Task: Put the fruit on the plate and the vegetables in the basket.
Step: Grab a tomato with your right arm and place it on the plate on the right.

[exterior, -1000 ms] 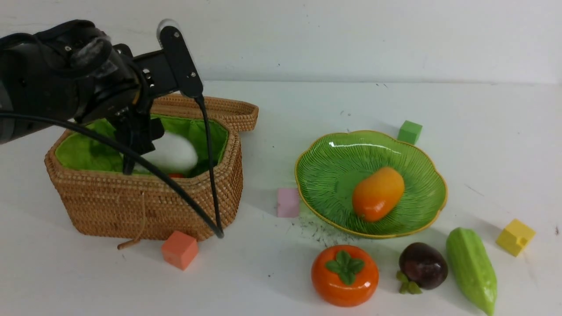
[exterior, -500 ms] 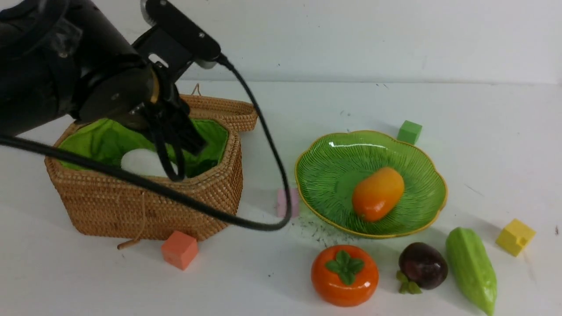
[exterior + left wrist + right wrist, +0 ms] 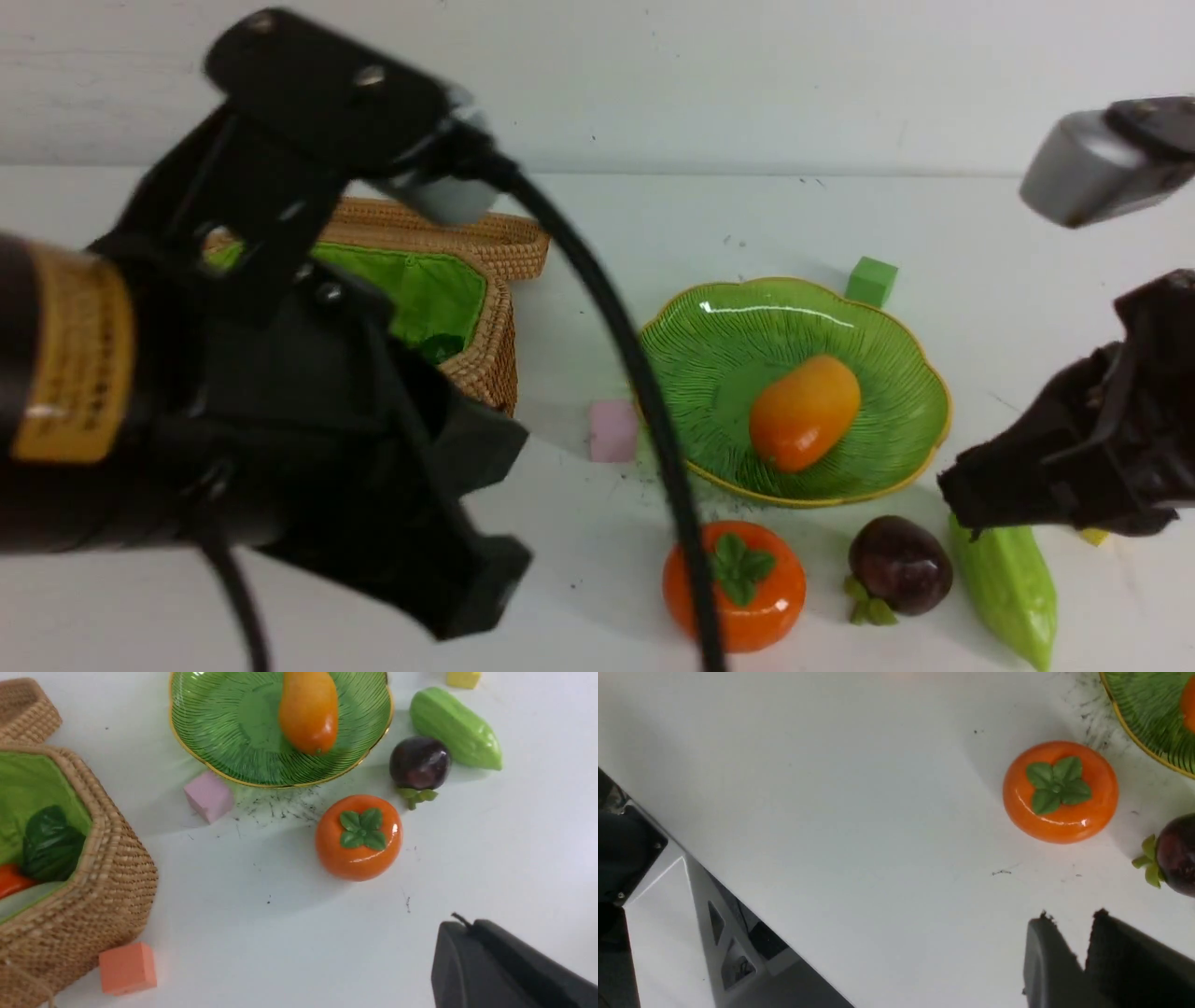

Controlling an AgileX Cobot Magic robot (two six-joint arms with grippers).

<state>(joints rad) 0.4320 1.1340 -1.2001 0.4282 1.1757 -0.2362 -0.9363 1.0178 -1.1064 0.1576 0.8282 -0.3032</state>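
**Left gripper** [image 3: 462,933]: we record the jaws pressed together, holding nothing, raised over bare table [image 3: 261,933].

**Right gripper** [image 3: 1071,919]: we see a narrow slit between the tips, nothing in it. In the front view it overlaps the far end of the bitter gourd [image 3: 1008,583].

**On the table, loose:**
- The persimmon [image 3: 359,837] stands upright, apart from the plate.
- The mangosteen [image 3: 419,762] lies just beside it.
- The bitter gourd lies beyond the mangosteen.

**Plate** [image 3: 219,728]: holds the mango [image 3: 308,711] alone. Dark scuff marks [image 3: 280,807] lie just outside its yellow rim.

**Basket** [image 3: 107,877]: open. We see the carrot [image 3: 11,882] inside, its dark leaves against the green lining.

**Cubes:**
- A pink one [image 3: 209,797] lies between basket and plate.
- A salmon one [image 3: 127,968] lies just beside the basket wall.
- A yellow one [image 3: 462,679] lies past the gourd.
- A green one [image 3: 872,280] lies behind the plate.

**Open room:** we note a broad bare stretch between basket, persimmon and left gripper. In the right wrist view the table's edge runs diagonally, with a pale frame [image 3: 714,924] below it.

**Writing:** we find a yellow band [image 3: 75,355] on the left arm; its print is too blurred to read.
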